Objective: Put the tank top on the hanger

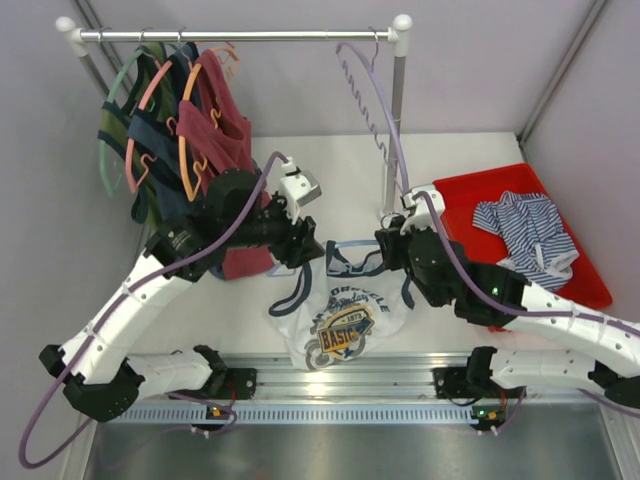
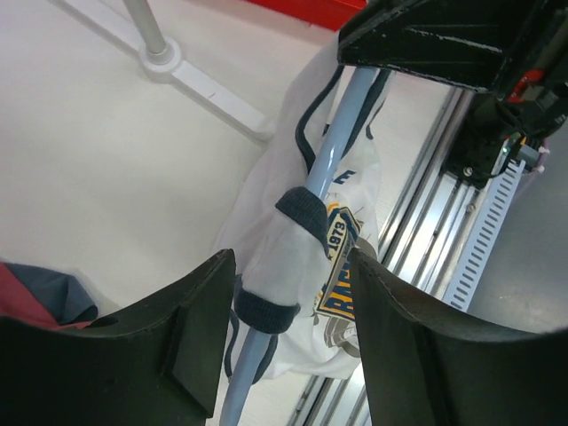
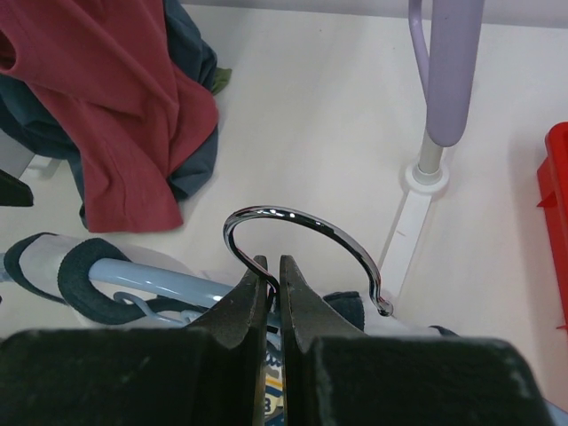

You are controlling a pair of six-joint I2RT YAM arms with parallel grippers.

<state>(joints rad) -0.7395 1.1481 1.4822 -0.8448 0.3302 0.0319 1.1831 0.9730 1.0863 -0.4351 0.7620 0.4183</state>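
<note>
The white tank top (image 1: pixel 340 325) with navy trim and the blue-yellow chest graphic hangs in the middle, near the front rail. The light-blue hanger (image 2: pixel 333 160) runs through its shoulder straps; one navy-trimmed strap (image 2: pixel 302 213) wraps the hanger arm. My right gripper (image 3: pixel 273 271) is shut on the stem of the hanger's metal hook (image 3: pixel 302 224) and holds the hanger up; it shows in the top view (image 1: pixel 392 250). My left gripper (image 2: pixel 288 293) is open, its jaws on either side of the hanger arm and bunched strap, touching nothing; in the top view (image 1: pixel 305 245) it sits at the shirt's left shoulder strap.
A clothes rail (image 1: pixel 240 36) spans the back, with maroon and dark garments (image 1: pixel 205 130) on orange and green hangers at its left and a lilac hanger (image 1: pixel 375 90) at its right. A red tray (image 1: pixel 480 195) holds a blue-white striped garment (image 1: pixel 528 232). The rail's post foot (image 2: pixel 164 60) stands nearby.
</note>
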